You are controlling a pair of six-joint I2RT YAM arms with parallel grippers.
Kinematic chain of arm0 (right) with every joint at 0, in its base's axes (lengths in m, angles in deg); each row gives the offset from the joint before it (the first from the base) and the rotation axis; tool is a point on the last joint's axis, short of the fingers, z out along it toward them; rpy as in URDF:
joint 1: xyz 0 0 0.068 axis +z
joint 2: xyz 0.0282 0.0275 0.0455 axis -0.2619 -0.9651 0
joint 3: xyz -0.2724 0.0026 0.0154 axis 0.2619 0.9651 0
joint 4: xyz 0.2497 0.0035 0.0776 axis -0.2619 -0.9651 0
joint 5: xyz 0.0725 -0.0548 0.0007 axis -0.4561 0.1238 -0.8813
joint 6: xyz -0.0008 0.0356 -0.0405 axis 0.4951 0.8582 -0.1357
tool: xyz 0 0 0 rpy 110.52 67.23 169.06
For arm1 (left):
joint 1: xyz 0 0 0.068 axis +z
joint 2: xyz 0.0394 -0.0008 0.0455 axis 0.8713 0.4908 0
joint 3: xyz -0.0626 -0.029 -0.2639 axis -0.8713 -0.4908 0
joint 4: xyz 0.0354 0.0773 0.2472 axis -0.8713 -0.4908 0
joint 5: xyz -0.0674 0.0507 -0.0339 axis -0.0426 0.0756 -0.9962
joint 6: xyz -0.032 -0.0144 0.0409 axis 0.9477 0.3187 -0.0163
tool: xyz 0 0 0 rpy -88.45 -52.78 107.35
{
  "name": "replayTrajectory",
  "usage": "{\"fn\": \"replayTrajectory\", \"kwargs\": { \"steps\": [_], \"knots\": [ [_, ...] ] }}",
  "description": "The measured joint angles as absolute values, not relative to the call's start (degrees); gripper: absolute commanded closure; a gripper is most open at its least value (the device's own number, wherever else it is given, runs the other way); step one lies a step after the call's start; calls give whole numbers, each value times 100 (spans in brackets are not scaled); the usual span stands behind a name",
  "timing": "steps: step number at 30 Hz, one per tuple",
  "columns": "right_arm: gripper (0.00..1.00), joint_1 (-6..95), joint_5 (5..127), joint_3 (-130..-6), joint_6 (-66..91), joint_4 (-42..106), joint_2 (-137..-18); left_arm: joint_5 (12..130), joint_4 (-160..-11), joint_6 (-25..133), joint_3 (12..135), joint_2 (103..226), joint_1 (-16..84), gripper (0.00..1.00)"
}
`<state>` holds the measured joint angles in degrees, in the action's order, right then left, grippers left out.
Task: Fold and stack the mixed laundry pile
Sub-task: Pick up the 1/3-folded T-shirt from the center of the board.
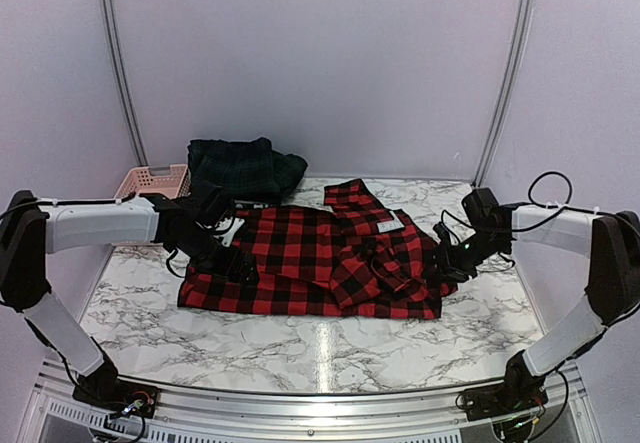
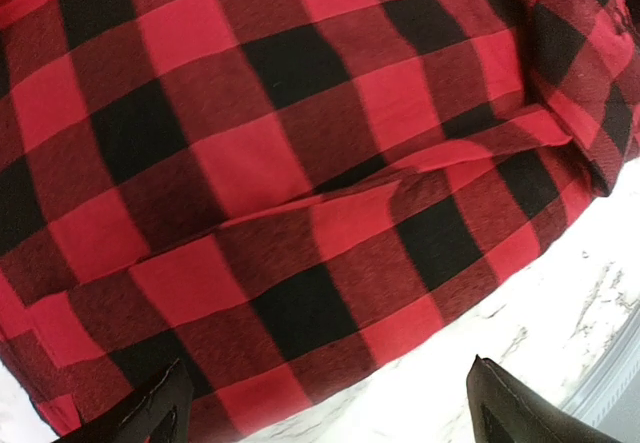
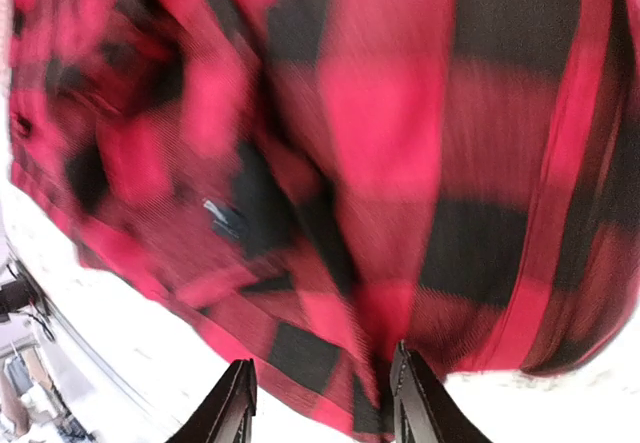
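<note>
two arms reach in from either side to the red-and-black shirt [image 1: 310, 263], which lies spread and rumpled, partly folded over itself, across the middle of the marble table [image 1: 330, 353]. the left claw [image 1: 238, 265] sits low at the shirt's left edge. its fingers [image 2: 150, 413] stand wide apart and hold nothing, with checked cloth and a strip of table showing beyond them. the right claw [image 1: 448, 263] is at the shirt's right edge; its fingers [image 3: 230, 408] are part way apart, and the hem dips into the gap between them — the view is blurred, and no pinch on the cloth shows. a dark green plaid piece [image 1: 243, 168] lies bunched at the table's far edge, behind the shirt — just beside a pink basket [image 1: 150, 178].
</note>
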<state>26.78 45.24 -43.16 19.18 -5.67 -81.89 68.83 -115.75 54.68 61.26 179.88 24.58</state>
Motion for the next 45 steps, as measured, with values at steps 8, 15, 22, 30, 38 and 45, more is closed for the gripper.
{"fn": "replayTrajectory", "kwargs": {
  "steps": [8, 15, 22, 30, 38, 45],
  "knots": [
    [64, 3038, 4539, -5663, 1739, -488, -8890, 6883, -11450, 5356, 6853, 18368, 2379, 1],
    [63, 3237, 4618, -5752, 1590, -609, -9649, 6935, -11439, 5299, 6934, 18379, 2379, 1],
    [69, 3373, 4775, -5755, 1518, -637, -10001, 6977, -11441, 5267, 6936, 18414, 2379, 1],
    [85, 3392, 4716, -6045, 1501, -711, -10016, 6977, -11441, 5210, 6963, 18438, 2379, 1],
    [72, 3395, 4662, -6126, 1464, -812, -10016, 6977, -11441, 5166, 6963, 18445, 2379, 1],
    [71, 3395, 4821, -6078, 1474, -991, -9922, 6977, -11441, 5166, 6963, 18445, 2379, 1]
  ]
}}
